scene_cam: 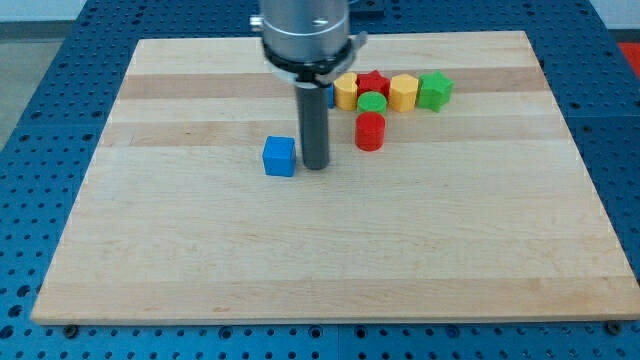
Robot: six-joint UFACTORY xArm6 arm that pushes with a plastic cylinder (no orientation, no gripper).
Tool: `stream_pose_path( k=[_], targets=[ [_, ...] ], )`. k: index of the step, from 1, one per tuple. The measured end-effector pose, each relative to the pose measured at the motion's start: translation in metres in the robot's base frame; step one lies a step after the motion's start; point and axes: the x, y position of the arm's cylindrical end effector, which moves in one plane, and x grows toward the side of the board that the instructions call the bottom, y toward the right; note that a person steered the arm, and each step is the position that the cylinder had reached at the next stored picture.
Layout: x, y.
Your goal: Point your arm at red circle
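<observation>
The red circle block stands on the wooden board, in the upper middle. My tip rests on the board to the view's left of it and slightly lower, about a block's width away, not touching. A blue cube sits just left of my tip, close to the rod. Above the red circle lies a cluster: a green circle, a red star-shaped block, a yellow block, a yellow hexagon and a green star-shaped block.
A sliver of another blue block shows behind the rod, left of the yellow block. The board lies on a blue perforated table. The arm's grey housing hangs over the board's top middle.
</observation>
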Motion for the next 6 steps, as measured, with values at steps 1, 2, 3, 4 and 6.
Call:
stream_pose_path(
  k=[1, 2, 3, 4, 6],
  targets=[
    [0.0, 0.055],
    [-0.007, 0.099],
    [-0.031, 0.105],
    [-0.039, 0.098],
    [-0.041, 0.061]
  ],
)
